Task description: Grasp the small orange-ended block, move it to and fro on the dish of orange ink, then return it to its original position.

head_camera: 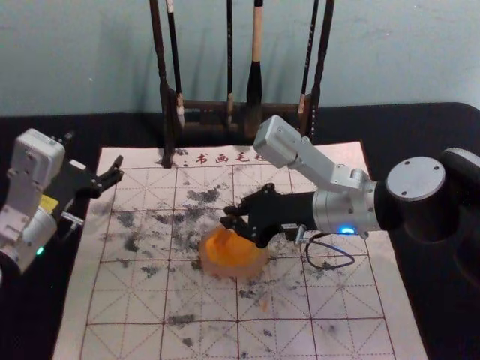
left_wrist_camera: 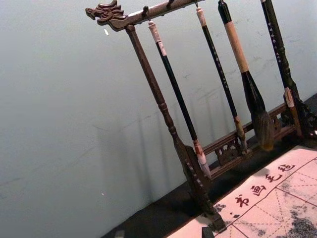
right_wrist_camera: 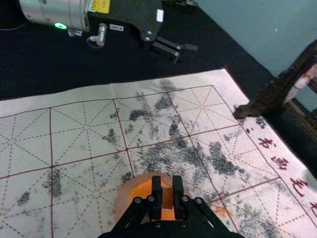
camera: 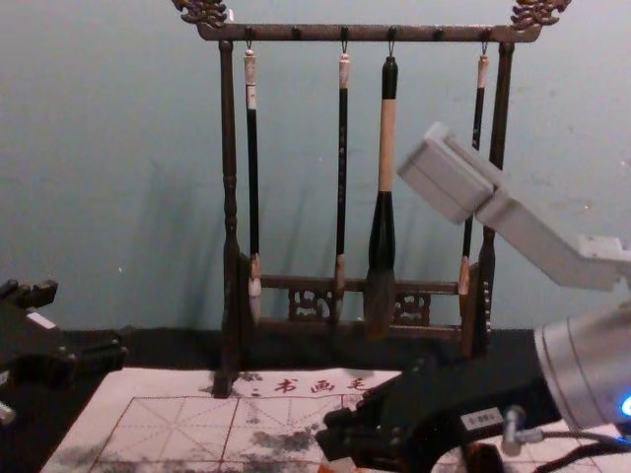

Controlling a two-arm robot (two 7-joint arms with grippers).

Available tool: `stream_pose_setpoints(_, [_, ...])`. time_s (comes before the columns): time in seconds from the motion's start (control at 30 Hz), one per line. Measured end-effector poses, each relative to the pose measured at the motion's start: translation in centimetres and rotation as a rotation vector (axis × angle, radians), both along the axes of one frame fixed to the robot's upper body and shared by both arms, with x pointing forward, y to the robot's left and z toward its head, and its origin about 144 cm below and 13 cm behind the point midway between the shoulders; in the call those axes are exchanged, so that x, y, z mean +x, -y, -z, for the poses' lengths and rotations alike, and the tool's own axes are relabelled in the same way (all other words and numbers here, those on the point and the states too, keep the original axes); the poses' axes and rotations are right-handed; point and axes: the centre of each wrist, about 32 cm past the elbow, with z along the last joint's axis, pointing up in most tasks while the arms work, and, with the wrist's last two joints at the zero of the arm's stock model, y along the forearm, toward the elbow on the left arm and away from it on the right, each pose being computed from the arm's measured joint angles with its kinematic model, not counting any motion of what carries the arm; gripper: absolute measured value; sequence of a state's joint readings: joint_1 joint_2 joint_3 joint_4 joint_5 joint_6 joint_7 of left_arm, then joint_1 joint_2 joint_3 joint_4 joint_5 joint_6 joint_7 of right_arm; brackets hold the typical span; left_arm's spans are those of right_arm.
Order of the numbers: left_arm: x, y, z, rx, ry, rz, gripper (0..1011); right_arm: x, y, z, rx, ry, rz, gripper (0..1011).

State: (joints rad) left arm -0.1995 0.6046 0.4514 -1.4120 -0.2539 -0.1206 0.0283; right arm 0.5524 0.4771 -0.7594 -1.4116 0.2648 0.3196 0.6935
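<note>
One block [right_wrist_camera: 167,198] between right gripper's [head_camera: 228,217] fingers; dish [head_camera: 255,265] below.

We log right wrist view close behind the fingers [right_wrist_camera: 156,192], facing down to the dish [right_wrist_camera: 122,202] below; head view, higher, shares both.

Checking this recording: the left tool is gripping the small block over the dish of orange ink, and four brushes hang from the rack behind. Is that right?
Not quite: the right wrist view shows that the right tool, not the left tool, grips the small block over the dish of orange ink. Four brushes do hang from the rack behind.
</note>
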Motion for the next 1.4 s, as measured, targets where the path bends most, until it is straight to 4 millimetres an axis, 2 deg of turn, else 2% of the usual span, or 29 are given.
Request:
stream_pose_setpoints(0.83, [0.0, 0.0, 0.0, 0.000, 0.000, 0.000, 1001, 0.3, 1.7, -0.4, -0.004, 0.014, 0.045, 132])
stream_pose_setpoints(1.4, [0.0, 0.0, 0.0, 0.000, 0.000, 0.000, 1001, -0.7, 3.1, -0.5, -0.002, 0.010, 0.045, 132])
